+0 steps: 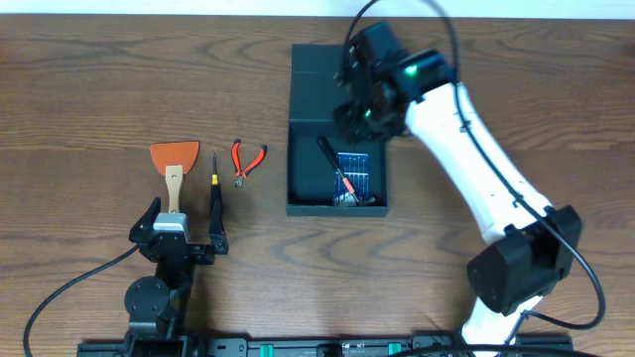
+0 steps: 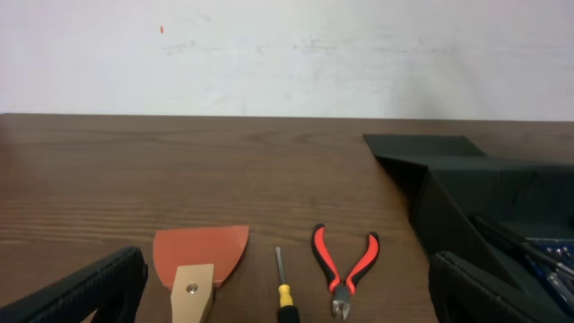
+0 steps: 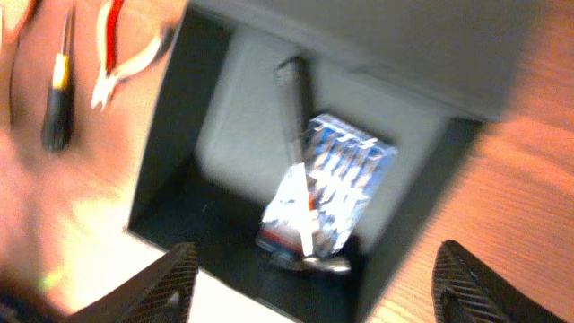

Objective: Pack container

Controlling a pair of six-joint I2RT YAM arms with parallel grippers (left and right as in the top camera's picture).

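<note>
The dark teal container (image 1: pixel 295 178) stands open at the table's middle, its flap lid (image 1: pixel 319 67) folded back on the far side. Inside lie a blue case of silvery bits (image 1: pixel 358 173) and a dark-handled tool (image 1: pixel 330 157). My right gripper (image 1: pixel 363 111) hovers over the container's far right part, open, with nothing between its fingers. The blurred right wrist view looks down at the container wall (image 3: pixel 170 135) and the blue case (image 3: pixel 345 170), with the right gripper (image 3: pixel 318 292) above them. My left gripper (image 1: pixel 184 220) rests open near the table's front left, in front of the loose tools.
An orange scraper (image 1: pixel 174 159) with a wooden handle, a yellow-and-black screwdriver (image 1: pixel 215 183) and red-handled pliers (image 1: pixel 247 161) lie in a row left of the container. The left wrist view shows the scraper (image 2: pixel 199 256), screwdriver (image 2: pixel 283 294), pliers (image 2: pixel 345 265) and container (image 2: pixel 466 206).
</note>
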